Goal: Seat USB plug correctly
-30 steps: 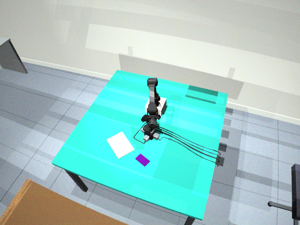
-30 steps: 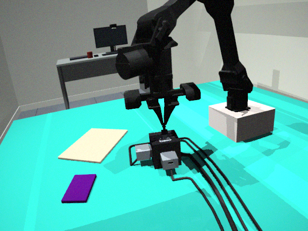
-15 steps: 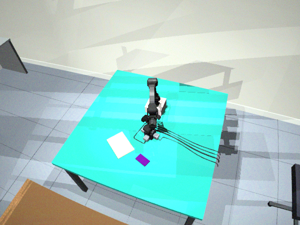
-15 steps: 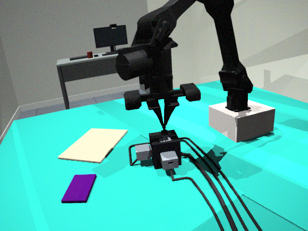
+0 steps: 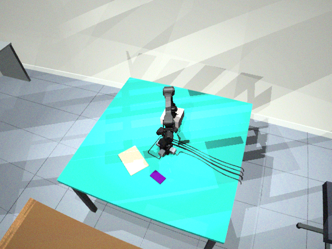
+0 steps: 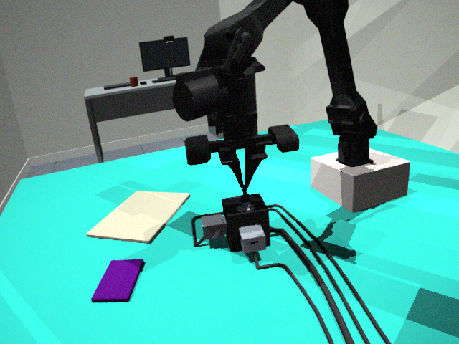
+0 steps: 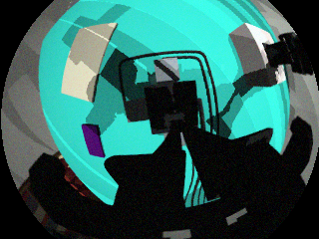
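Observation:
The black power cube (image 6: 234,233) (image 7: 186,95) stands on the table with grey blocks (image 6: 214,226) (image 6: 253,239) plugged into its sides. My gripper (image 6: 244,189) (image 7: 179,126) points down over the cube's top and is shut on the small dark USB plug (image 6: 244,196). The plug is upright between the fingertips and the cube's top. Its lower end meets or nearly meets the top face; the frames do not show whether it is inside the socket, how deep, or which way round it is. In the top view the arm hides the plug and socket.
Black cables (image 5: 209,157) (image 6: 308,255) run from the cube across the table (image 5: 107,184), one looping around its left side. A cream flat panel (image 5: 134,162) (image 6: 138,218) and a purple slab (image 5: 157,177) (image 6: 118,280) lie nearby. The arm's base stands on a pale block (image 6: 381,188).

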`<state>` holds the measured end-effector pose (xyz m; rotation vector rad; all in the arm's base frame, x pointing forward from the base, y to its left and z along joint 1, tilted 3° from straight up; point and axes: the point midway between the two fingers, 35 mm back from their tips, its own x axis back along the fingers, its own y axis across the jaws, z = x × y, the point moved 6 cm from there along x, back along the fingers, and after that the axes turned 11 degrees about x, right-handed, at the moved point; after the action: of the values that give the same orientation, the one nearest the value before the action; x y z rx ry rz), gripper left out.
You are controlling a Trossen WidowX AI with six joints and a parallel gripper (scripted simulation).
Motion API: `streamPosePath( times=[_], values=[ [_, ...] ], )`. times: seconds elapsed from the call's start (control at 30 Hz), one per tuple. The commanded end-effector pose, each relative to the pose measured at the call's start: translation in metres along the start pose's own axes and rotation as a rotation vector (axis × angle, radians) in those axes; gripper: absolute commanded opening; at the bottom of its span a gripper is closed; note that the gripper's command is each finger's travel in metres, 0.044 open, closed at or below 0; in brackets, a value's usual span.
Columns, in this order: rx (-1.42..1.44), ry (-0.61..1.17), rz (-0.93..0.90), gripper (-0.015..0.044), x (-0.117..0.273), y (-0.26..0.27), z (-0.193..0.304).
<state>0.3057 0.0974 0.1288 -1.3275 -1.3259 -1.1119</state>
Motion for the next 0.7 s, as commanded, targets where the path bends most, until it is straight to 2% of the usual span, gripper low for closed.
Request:
streamPosePath(
  times=[0.0, 0.67],
  values=[
    [-0.004, -0.005, -0.002, 0.0000, -0.0012, 0.0001, -0.0004],
    [-0.004, -0.005, -0.002, 0.0000, -0.0036, 0.0002, -0.0001]
  ],
)
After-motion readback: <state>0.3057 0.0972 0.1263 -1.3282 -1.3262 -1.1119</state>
